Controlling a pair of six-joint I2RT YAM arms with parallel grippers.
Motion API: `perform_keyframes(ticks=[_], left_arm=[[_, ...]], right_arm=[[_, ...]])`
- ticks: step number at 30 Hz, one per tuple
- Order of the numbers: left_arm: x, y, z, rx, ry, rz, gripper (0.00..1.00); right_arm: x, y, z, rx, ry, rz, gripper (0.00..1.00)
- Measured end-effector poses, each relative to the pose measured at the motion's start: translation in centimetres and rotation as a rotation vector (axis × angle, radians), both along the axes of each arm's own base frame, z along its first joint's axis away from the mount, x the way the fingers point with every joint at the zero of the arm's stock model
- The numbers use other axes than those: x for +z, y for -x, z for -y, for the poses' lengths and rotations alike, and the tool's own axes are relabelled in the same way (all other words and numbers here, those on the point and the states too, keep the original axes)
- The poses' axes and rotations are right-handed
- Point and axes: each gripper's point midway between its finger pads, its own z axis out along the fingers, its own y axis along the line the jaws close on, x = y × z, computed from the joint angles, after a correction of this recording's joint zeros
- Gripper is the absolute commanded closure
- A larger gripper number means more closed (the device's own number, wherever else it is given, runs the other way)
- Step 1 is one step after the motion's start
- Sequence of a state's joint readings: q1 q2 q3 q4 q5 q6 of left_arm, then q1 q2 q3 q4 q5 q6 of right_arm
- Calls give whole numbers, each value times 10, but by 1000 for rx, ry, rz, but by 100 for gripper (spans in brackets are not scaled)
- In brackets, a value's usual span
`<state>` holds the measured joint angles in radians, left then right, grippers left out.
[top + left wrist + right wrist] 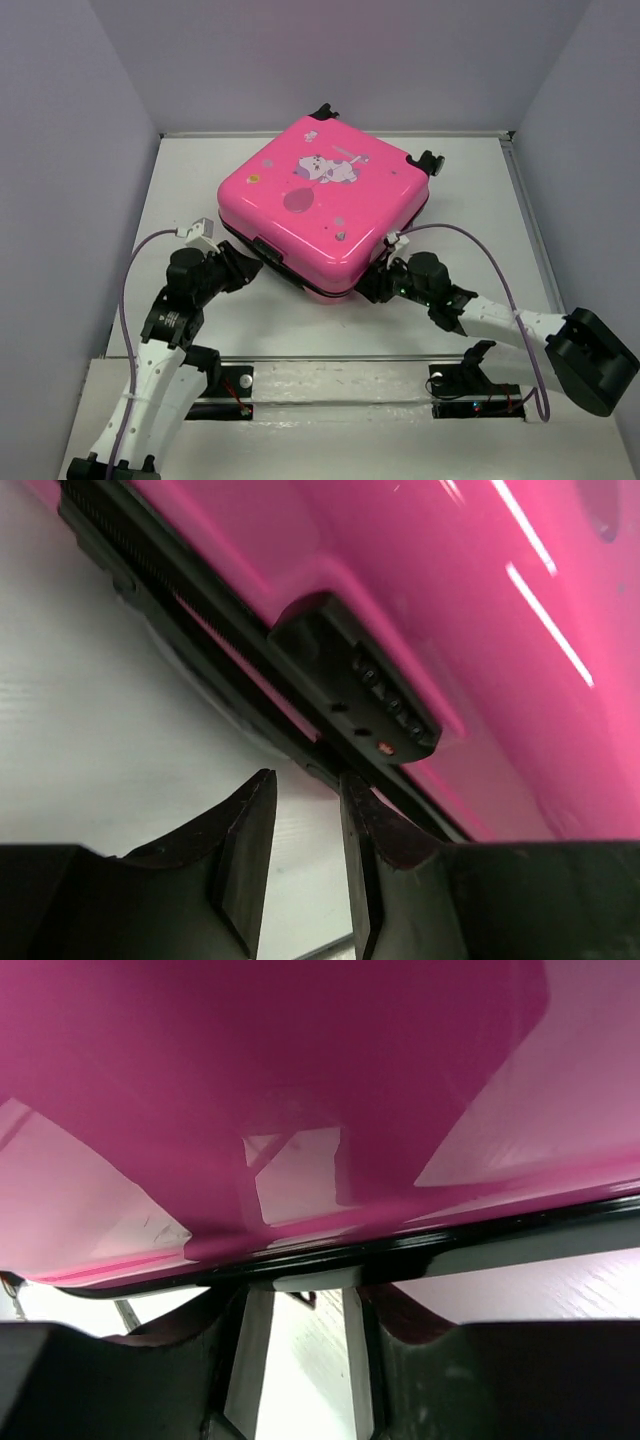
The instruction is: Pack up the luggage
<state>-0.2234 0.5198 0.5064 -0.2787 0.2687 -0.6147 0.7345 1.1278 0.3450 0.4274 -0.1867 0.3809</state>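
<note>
The hot-pink luggage (325, 200) lies flat in the middle of the table with its lid down and the cartoon print facing up. My left gripper (250, 268) is at its front-left edge, open and empty. In the left wrist view (308, 790) its tips sit just below the black combination lock (385, 695) and the dark seam of the luggage (450, 610). My right gripper (372, 287) is at the front-right edge, open and empty. In the right wrist view (300, 1295) its tips reach the black rim under the pink shell (300, 1080).
The luggage's black wheels (432, 160) point to the back wall. White walls close the table (190, 180) on the left, right and back. Purple cables loop beside both arms. A raised ledge (330, 385) carries the arm bases at the front.
</note>
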Motion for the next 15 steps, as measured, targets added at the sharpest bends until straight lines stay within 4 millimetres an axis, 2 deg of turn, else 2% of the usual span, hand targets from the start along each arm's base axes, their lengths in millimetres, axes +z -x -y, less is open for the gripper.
perform_keyframes(ticks=[2,6,12,15], left_arm=[[-16,7,4,-13,24,-59,57],[-24,12,19,-57,58,-98,55],[-29,27,71,-227,71,-136,48],[-36,34,90,-280,64,-162,44]], right_arm=[[-2,-1,-1,1,-8,9,69],[-1,-2,-1,-10,-33,30,77],[10,1,0,-10,-67,57,89],[13,3,-1,-7,-73,60,93]])
